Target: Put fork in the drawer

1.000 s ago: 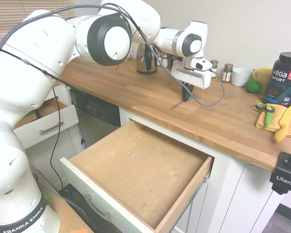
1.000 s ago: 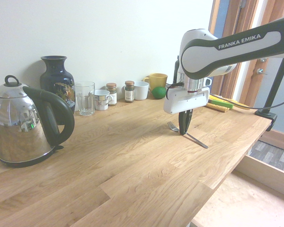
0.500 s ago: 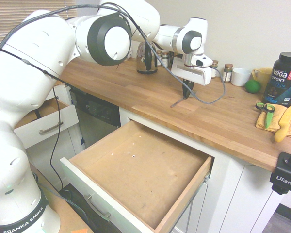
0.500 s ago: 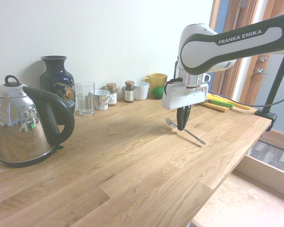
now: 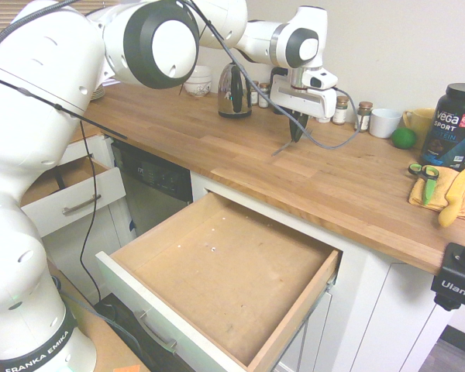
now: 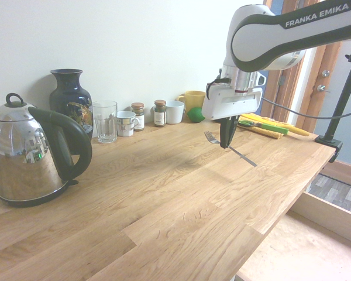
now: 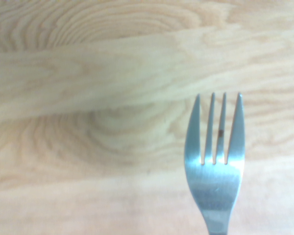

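step: jaws (image 6: 227,142) pinching the fork (image 6: 230,150), holding it clear above the counter (image 5: 349,190)
next: swinging toward 7 o'clock over the open drawer (image 5: 217,275), then lowering and releasing

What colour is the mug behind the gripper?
Yellow mug, clearest in the second exterior view.

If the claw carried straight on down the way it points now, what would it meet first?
The wooden countertop. The claw points straight down, shut on the fork, with only bare wood beneath; the fork's tilted handle end would likely touch first. The drawer lies off that line.
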### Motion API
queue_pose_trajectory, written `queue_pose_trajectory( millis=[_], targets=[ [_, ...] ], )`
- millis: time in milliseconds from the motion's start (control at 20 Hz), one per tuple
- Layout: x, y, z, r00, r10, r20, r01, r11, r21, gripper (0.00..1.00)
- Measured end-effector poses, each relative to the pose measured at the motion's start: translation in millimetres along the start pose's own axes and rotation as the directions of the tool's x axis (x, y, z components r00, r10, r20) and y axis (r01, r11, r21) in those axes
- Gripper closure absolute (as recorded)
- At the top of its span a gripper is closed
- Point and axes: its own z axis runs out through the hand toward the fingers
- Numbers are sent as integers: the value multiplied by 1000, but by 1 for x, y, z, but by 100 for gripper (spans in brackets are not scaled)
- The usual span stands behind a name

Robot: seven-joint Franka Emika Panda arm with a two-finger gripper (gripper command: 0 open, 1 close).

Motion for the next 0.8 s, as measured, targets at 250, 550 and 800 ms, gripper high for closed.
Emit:
queue_pose_trajectory(
  millis=[250,550,800],
  targets=[
    [-16,28,-4,1000,-17,-1,17,1000,8,100],
    [-40,74,-4,1000,-27,1,27,1000,12,100],
    [-74,114,7,999,-41,5,41,999,15,100]
  ],
)
